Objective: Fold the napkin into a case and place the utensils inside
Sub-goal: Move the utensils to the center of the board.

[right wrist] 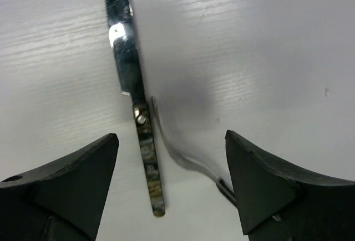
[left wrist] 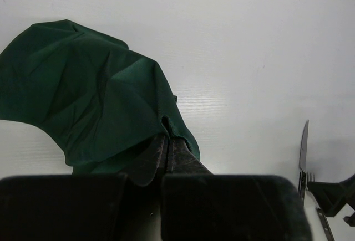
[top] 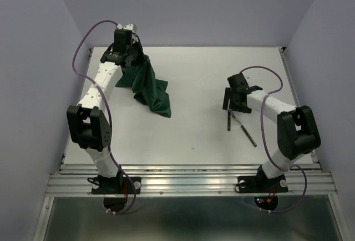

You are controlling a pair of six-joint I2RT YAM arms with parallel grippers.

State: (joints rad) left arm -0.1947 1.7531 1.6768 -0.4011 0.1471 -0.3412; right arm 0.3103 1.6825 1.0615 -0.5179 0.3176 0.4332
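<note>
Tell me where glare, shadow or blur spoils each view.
Top view: even, soft light, and the napkin reads sharp. Left wrist: the left gripper is dark and soft up close. Right wrist: glare on the knife blade, with a soft grey shadow beside it.

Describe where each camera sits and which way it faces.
Top external: above and behind the left arm and right arm, looking down at the table; both show.
Left wrist: on the left gripper, facing across the table; its shut fingers pinch the napkin.
Right wrist: on the right gripper, looking down at knife and fork between its open fingers.
Shared: the knife also shows at the left wrist view's right edge.
</note>
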